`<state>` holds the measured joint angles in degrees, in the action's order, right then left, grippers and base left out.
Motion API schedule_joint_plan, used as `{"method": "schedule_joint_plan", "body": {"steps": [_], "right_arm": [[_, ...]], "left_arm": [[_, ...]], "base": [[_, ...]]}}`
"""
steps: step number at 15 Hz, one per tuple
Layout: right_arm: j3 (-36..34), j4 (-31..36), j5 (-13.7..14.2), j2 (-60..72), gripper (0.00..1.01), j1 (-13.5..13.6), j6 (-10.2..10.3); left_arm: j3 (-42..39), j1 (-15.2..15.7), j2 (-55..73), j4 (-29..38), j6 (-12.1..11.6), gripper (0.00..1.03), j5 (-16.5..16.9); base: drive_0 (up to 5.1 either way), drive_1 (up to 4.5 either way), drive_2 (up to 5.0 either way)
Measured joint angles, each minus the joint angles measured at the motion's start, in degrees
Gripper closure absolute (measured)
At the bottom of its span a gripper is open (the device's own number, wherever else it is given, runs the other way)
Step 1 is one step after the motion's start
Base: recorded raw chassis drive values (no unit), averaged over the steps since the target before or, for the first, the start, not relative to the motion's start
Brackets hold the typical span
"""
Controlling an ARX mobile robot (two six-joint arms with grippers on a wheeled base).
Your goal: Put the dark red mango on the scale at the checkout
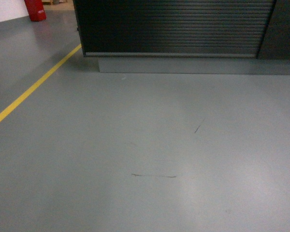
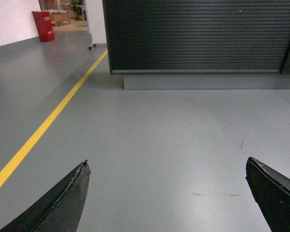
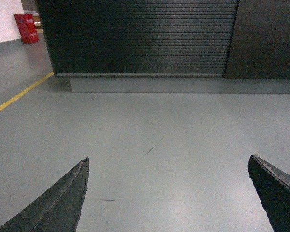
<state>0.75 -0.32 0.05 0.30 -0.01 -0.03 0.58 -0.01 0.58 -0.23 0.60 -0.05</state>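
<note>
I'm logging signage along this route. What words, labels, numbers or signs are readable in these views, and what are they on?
No text can be read in any view.
Red object at far left: pale marks on its front, too small and blurred to read.
Checkout: ribbed front, no lettering visible.
Yellow floor line: a plain stripe, no text.
</note>
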Motion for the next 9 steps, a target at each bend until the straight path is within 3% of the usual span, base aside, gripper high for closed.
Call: {"method": "schedule_joint_plan", "body": {"steps": [9], "right_arm": [[0.0,0.11,-0.07,0.0,0.03,0.0,0.0]], "left_arm": [[0.0,0.0,0.0,0.02,0.0,0.05,0.0]], "base": [[0.0,4.28,-4.2]]}}
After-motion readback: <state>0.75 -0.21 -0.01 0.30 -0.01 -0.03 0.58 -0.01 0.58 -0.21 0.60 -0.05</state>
